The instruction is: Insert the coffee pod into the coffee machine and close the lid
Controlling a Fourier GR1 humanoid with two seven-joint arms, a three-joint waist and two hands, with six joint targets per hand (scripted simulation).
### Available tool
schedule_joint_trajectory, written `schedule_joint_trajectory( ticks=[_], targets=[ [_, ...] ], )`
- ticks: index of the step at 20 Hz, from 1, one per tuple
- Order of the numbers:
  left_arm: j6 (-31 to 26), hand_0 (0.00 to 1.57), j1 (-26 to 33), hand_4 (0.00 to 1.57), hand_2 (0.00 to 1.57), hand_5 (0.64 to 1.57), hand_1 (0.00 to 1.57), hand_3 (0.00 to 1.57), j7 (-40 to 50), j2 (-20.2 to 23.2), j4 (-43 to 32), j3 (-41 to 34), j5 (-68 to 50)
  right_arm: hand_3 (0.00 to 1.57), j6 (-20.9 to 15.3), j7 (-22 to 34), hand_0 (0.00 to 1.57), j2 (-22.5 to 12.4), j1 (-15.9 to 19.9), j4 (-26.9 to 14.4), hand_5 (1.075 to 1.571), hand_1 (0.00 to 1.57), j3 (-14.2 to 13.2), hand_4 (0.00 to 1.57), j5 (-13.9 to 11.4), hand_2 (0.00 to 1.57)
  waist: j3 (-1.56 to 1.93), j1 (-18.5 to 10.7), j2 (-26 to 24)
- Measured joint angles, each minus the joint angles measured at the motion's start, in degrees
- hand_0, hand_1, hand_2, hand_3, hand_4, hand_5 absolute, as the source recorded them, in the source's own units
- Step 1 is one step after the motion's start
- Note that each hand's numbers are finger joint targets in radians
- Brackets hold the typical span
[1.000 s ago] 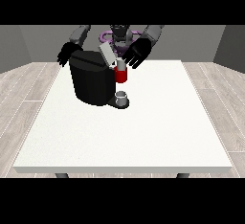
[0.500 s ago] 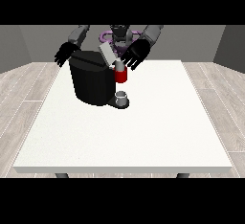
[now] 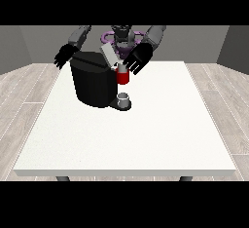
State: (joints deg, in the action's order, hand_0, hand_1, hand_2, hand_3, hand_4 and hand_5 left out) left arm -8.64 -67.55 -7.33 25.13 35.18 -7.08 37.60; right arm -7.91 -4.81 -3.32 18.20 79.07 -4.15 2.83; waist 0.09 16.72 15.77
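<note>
front view: the coffee machine (image 3: 95, 82) stood on the far left part of the white table (image 3: 131, 134), a dark rounded body with a red part (image 3: 123, 77) at its right front and a small grey cup (image 3: 124, 99) on the drip base below. its lid (image 3: 109, 55), a pale flat flap, stood tilted up and open at the top right of the machine. the coffee pod itself could not be picked out; whether it sat already in the chamber under the lid or behind the fingers was hidden.

the hand at the view's right (image 3: 138, 59) hovered just beside the raised lid, above the red part, with its fingers spread and fairly straight, holding nothing that showed. the hand at the view's left (image 3: 63, 55) hung off the far left side of the machine, apart from it, fingers loosely spread and likewise carrying nothing.

as a judgement, the lid looked a stiff, light, hinged plate; it would best be pressed down on its free upper edge with flat fingers rather than gripped. a pod would be small, light and smooth-sided, easy to slip, best pinched at its rim. the machine seemed heavy enough to stay put under that push.
</note>
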Motion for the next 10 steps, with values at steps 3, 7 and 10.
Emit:
schedule_joint_trajectory(
  ticks=[3,7,10],
  targets=[
    [-0.5,1.16,0.1,0.46,1.19,1.571,1.16,1.06,0.3,-0.4,-0.4,0.0,0.0,0.0,-0.4,0.6,0.0,0.4,-0.2,0.1,1.571,0.0,0.4,0.45,-0.3,0.0,-0.02,-0.2,-0.5],
    [-0.4,1.12,0.0,0.44,1.16,1.571,1.12,0.99,-0.2,-0.3,-0.4,0.1,0.5,0.0,-1.2,0.7,0.0,1.0,0.1,0.1,1.571,0.0,0.7,0.42,-0.6,0.0,-0.01,-0.5,-0.2],
    [-0.2,1.06,-0.2,0.39,1.11,1.571,1.06,0.94,-0.5,0.3,-0.5,0.3,1.1,0.0,-1.2,1.6,0.0,0.7,0.4,0.3,1.571,0.0,0.5,0.4,-0.5,0.0,-0.02,-0.3,0.0]
  ],
)
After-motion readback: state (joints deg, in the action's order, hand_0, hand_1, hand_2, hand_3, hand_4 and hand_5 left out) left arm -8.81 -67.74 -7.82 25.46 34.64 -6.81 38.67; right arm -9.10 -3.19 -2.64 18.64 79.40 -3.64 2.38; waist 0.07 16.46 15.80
